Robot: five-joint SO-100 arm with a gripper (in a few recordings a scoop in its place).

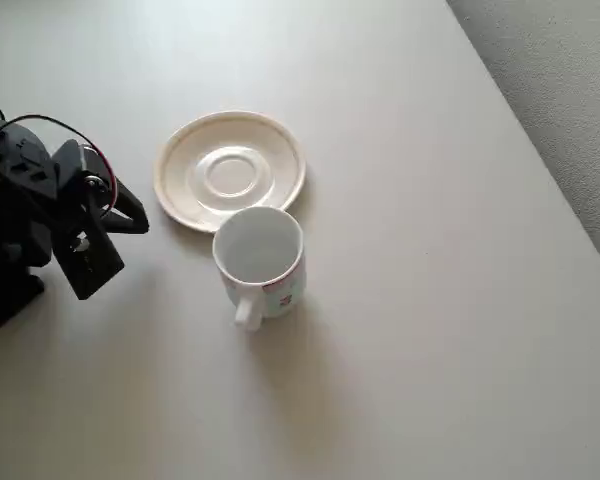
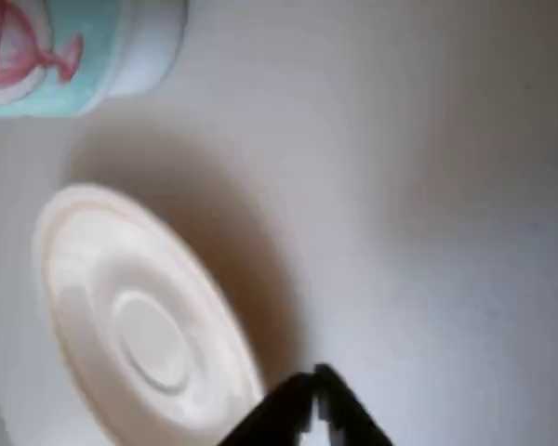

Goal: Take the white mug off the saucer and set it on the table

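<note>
Over at nine o'clock in the overhead view, the gripper (image 1: 130,215) sits with fingers pressed together, holding nothing. Next, the saucer (image 1: 230,170) lies bare; the white mug (image 1: 259,262) stands upright on the table (image 1: 430,300), at the saucer's five o'clock, rims nearly touching. Risk, I'd say: any stray swing rightward could clip mug or saucer.

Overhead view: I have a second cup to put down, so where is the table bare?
The table is bare between the white mug and its floor-side edge, and along the bottom of the picture. It is crowded at upper left, where the saucer, mug and gripper sit close together.
</note>
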